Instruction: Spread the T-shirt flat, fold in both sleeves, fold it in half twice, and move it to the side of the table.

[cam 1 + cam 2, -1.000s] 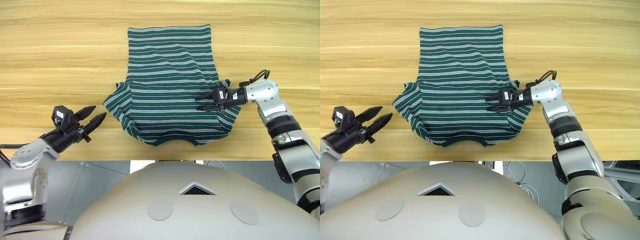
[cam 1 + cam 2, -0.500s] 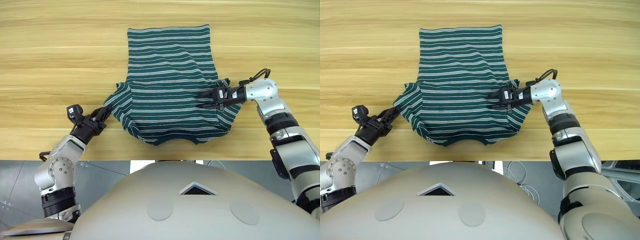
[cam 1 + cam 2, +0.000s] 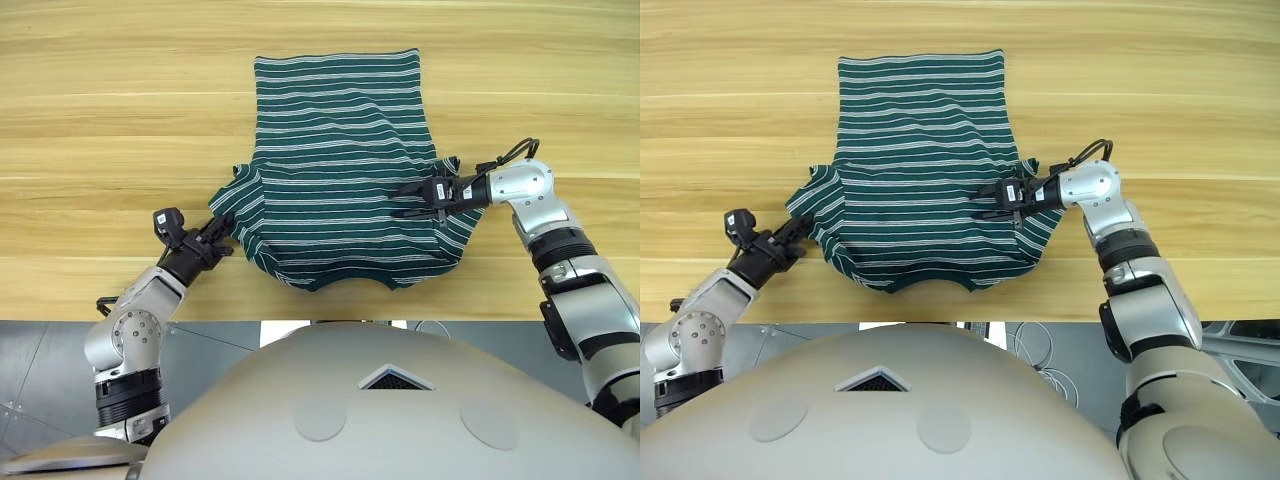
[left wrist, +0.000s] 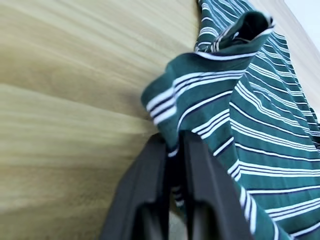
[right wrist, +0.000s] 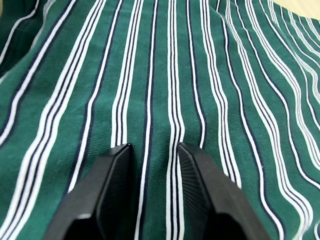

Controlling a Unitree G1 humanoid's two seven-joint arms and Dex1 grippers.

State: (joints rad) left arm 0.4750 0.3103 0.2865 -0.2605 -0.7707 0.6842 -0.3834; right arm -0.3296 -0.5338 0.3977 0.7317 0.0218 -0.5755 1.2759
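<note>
Wooden table (image 3: 100, 100), pale grain running left to right, spans the whole scene. Dark green T-shirt (image 3: 340, 140) with thin white stripes lies at the table's middle, hem (image 3: 336, 58) on the far side, collar (image 3: 340, 282) close to the near edge. Far half of the body lies mostly flat. Near half is wider and rumpled, with creases across the chest. Left sleeve (image 3: 232, 196) juts out to the left, its cuff edge lifted and curled rather than flat on the wood. Right sleeve (image 3: 458, 215) is bunched against the body on the right. Right gripper (image 3: 402, 203) sits over the right side of the chest, pointing left, just inboard of the right sleeve. Its two fingers (image 5: 114, 180) stand a narrow gap apart, tips down on the cloth, and the striped fabric runs flat and unpinched between them. Left gripper (image 3: 222, 232) is at the near-left corner of the shirt, on the near side of the left sleeve, pointing right and toward the far side. Its fingers (image 4: 150, 185) are drawn nearly together with a fold of the sleeve's edge caught between them. The cloth rises from the grip in a small peak above the table.
</note>
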